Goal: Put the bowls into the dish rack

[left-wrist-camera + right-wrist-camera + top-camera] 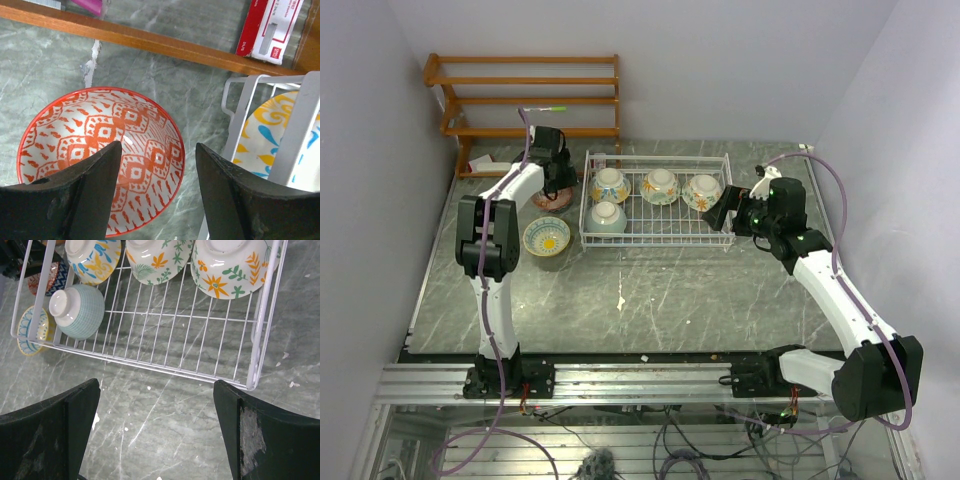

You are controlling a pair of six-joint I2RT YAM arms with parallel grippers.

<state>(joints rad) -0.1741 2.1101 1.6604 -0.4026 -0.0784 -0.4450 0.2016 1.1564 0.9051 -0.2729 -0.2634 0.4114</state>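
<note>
The white wire dish rack (656, 226) holds several bowls upside down: three in the back row (610, 184) (660, 185) (701, 191) and a teal one (607, 216) at front left. A reddish patterned bowl (75, 135) sits upright on the table left of the rack. My left gripper (158, 150) is open just above its right rim, one finger over the bowl, the other by the rack's wall (240, 115). A yellow-blue bowl (547, 237) sits upright on the table nearer the front. My right gripper (156, 387) is open and empty above the table, off the rack's front right corner (252, 382).
A brown wooden slatted shelf (525, 95) stands at the back left against the wall; its lower rail (150, 42) runs just behind the reddish bowl. A red-and-white packet (270, 25) lies under it. Walls close in both sides.
</note>
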